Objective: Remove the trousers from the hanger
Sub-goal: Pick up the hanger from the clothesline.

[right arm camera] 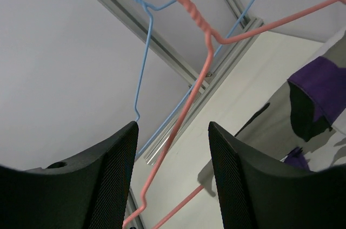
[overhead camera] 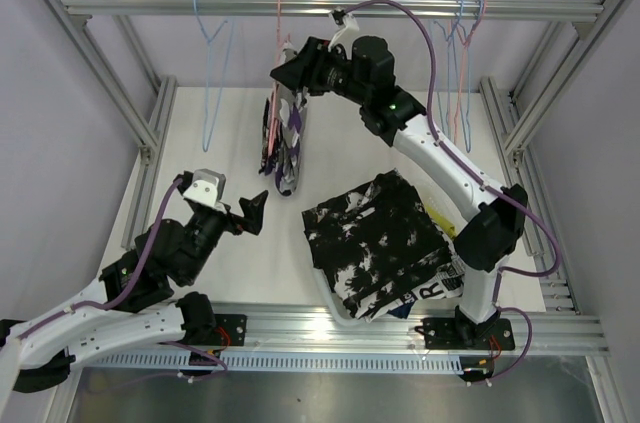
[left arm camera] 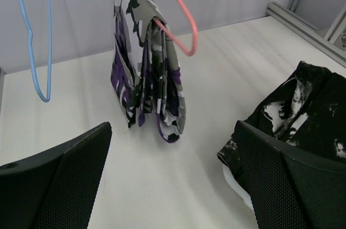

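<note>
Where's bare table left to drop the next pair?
Left half of the table, under the blue hanger and left of the hanging purple trousers, is bare. So is the strip between them and the splatter-print pile. Right front is crowded: pile plus right arm.

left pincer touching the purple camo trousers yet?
Apart. Left wrist view: the open left pincer sits short of the purple camo trousers, bare table between them.

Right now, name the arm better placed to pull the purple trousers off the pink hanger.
Right: its pincer straddles the pink hanger beside the purple trousers. The left pincer sits open, apart from them.
</note>
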